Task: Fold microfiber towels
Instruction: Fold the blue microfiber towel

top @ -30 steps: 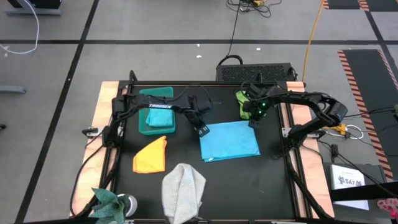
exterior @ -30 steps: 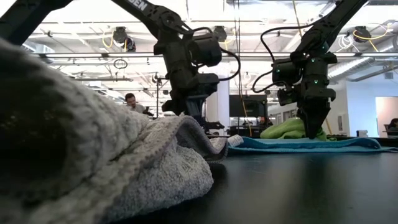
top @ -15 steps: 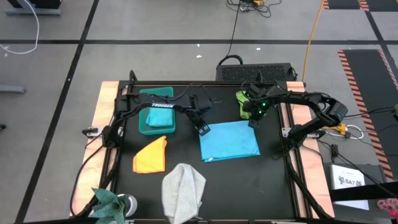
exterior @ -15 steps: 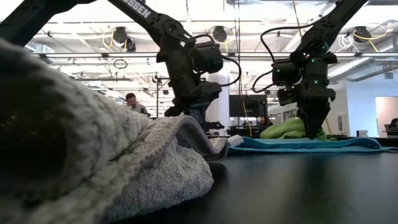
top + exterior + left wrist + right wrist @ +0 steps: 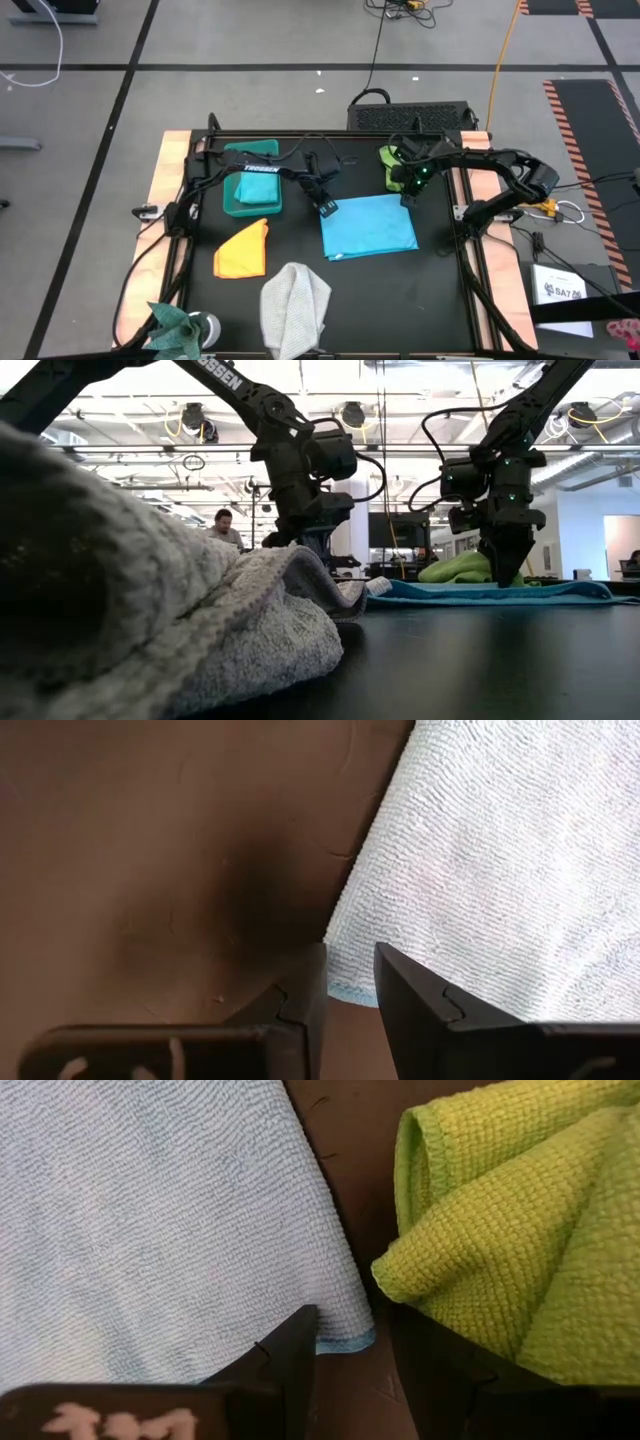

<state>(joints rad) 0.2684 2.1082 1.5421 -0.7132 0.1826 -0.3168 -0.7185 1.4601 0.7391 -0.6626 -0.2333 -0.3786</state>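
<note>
High view gives me the black tabletop (image 5: pixel 380 290) with the light blue towel (image 5: pixel 369 226) spread flat near its middle, the biggest cloth laid out. The light grey towel (image 5: pixel 295 306) sits bunched at the near edge, the orange-yellow towel (image 5: pixel 243 249) lies folded to a point on the left, and a teal bin (image 5: pixel 251 190) stands behind it. The lime green towel (image 5: pixel 392 166) is heaped just off the blue one's far right corner, and a teal towel (image 5: pixel 172 322) is crumpled at the near left corner.

My left hand (image 5: pixel 327 207) is low at the blue towel's far left corner; its wrist view shows the fingers (image 5: pixel 415 1000) narrowly parted, straddling the hem, nothing pinched. My right hand (image 5: pixel 407 195) is at the far right corner, fingers (image 5: pixel 290 1355) a little apart around that corner's edge, the green heap just beside.
</note>
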